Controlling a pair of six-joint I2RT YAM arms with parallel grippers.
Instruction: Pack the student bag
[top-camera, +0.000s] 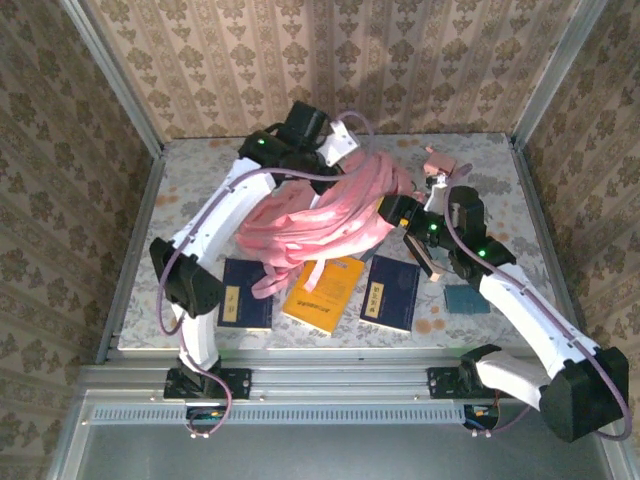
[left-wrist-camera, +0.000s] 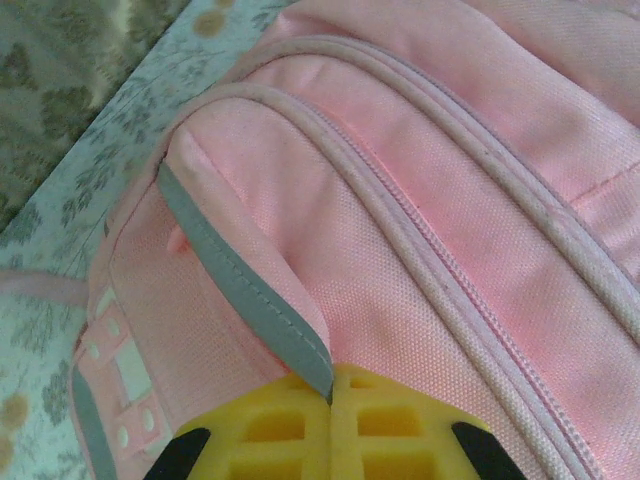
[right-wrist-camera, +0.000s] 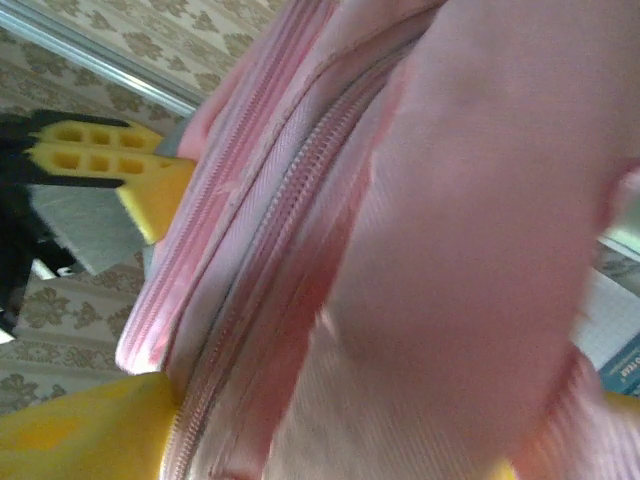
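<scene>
Leftmost, the left hand (left-wrist-camera: 332, 398) is pressed together, pinching the grey trim (left-wrist-camera: 245, 290) of the student bag (top-camera: 320, 215), which is held up over mid-tabletop (top-camera: 480, 160). At the bag's right side, the right hand (top-camera: 396, 210) stands spread, pink fabric between its fingers.

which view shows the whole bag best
Top external: the whole bag is held up over the table, straps included. Left wrist gives a close-up of its grey-trimmed edge; right wrist a blurry close-up of its zip.
</scene>
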